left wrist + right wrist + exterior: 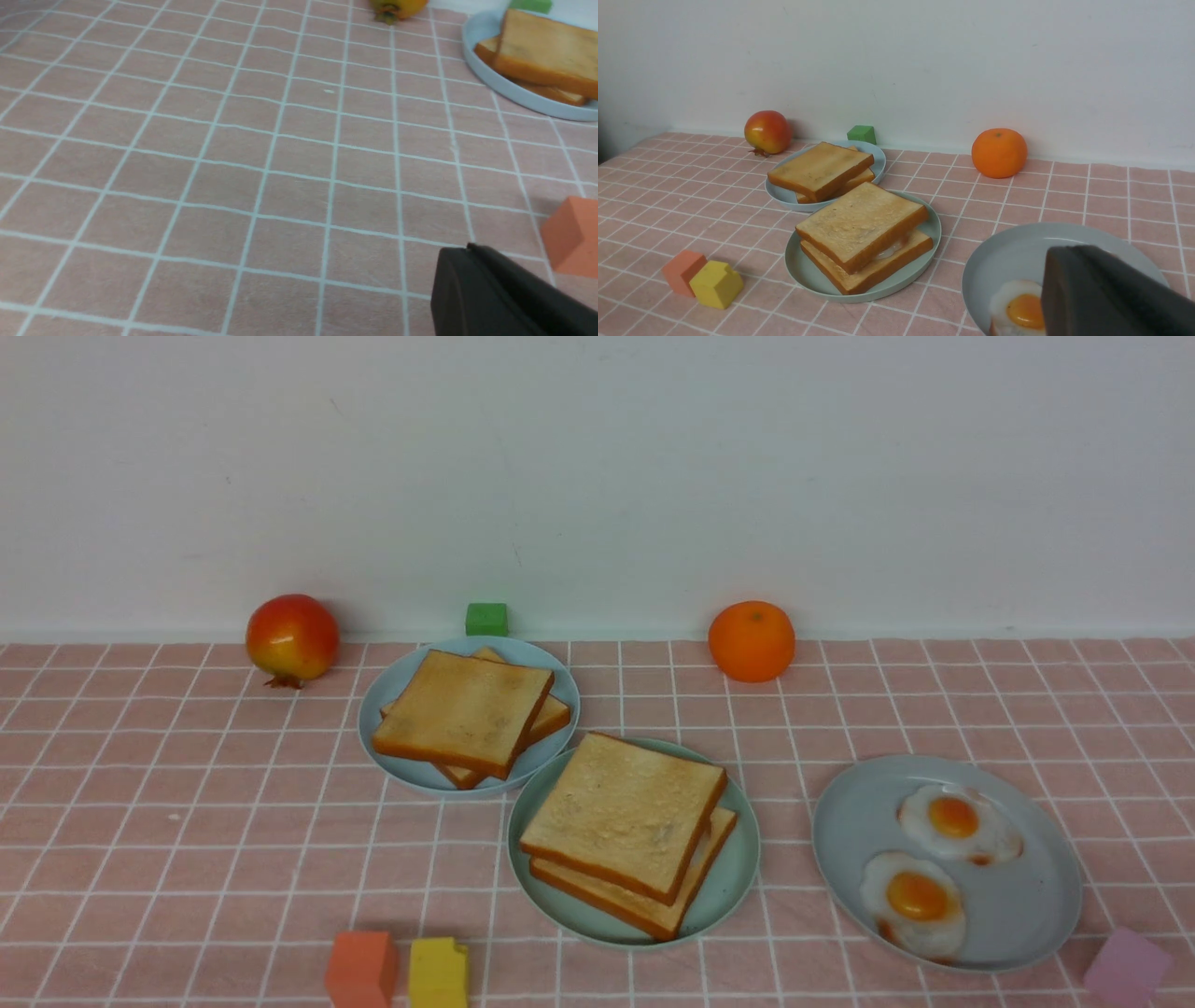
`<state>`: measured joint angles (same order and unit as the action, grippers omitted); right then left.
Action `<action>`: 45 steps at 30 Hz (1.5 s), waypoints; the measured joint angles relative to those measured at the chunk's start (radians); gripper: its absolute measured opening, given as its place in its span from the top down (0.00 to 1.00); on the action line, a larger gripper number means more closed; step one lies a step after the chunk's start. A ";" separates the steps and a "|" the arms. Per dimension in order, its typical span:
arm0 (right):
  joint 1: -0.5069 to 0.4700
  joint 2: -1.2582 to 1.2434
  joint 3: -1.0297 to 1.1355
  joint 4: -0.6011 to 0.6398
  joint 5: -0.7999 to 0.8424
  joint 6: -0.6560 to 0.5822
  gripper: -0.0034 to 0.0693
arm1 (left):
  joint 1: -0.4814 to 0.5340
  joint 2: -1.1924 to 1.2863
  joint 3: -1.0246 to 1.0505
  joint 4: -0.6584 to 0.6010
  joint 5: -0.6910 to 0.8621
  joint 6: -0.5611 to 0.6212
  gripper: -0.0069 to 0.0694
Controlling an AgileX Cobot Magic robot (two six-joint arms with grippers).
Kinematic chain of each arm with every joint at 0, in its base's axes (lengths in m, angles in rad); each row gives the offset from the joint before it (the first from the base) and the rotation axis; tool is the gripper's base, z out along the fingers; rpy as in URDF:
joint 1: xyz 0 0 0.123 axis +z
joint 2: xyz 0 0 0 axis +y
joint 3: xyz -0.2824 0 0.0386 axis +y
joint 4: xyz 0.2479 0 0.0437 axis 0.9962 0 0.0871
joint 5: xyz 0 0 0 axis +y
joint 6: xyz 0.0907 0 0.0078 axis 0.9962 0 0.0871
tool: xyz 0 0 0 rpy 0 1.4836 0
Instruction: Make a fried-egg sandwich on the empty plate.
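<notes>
text/labels: none readable | brands: none readable | numbers: none readable | signs: none readable

This looks like a staged tabletop corner, a mock kitchen setting; whether it sits in a lab or a home cannot be told. A pink, white-gridded cloth [233, 859] covers the desk, backed by a plain white wall [597, 485]. Fried eggs [918, 896] and toast [467, 709] on plates suggest breakfast, while colored toy blocks [360, 971] and robot hands, visible at the wrists, suggest robot practice.
</notes>
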<state>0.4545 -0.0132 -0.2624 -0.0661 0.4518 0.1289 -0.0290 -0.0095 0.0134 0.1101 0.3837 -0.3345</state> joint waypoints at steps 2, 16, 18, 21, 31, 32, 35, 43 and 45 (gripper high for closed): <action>0.000 0.000 0.000 0.000 0.000 0.000 0.91 | -0.017 0.000 0.000 -0.001 -0.002 0.000 0.89; 0.000 0.000 0.000 0.000 0.000 0.001 0.90 | -0.027 0.000 0.001 -0.004 -0.005 0.000 0.89; 0.000 0.000 0.000 0.000 0.000 0.001 0.90 | -0.027 0.000 0.001 -0.004 -0.005 0.000 0.89; 0.000 0.000 0.000 0.000 0.000 0.001 0.90 | -0.027 0.000 0.001 -0.004 -0.005 0.000 0.89; -0.301 0.003 0.039 0.066 -0.023 -0.070 0.89 | -0.027 0.000 0.001 -0.005 -0.005 0.001 0.89; -0.346 0.003 0.057 0.090 -0.037 -0.085 0.88 | -0.027 0.000 0.001 -0.005 -0.005 0.001 0.89; -0.449 -0.001 0.144 0.159 -0.056 -0.129 0.88 | -0.027 0.000 0.001 -0.005 -0.006 0.001 0.89; -0.507 -0.001 0.282 0.126 -0.047 -0.150 0.86 | -0.027 0.000 0.001 -0.006 -0.006 0.001 0.89; -0.507 -0.001 0.282 0.115 -0.047 -0.150 0.86 | -0.027 0.000 0.001 -0.006 -0.006 0.001 0.89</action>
<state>-0.0520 -0.0137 0.0194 0.0485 0.4047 -0.0214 -0.0560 -0.0095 0.0143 0.1039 0.3776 -0.3335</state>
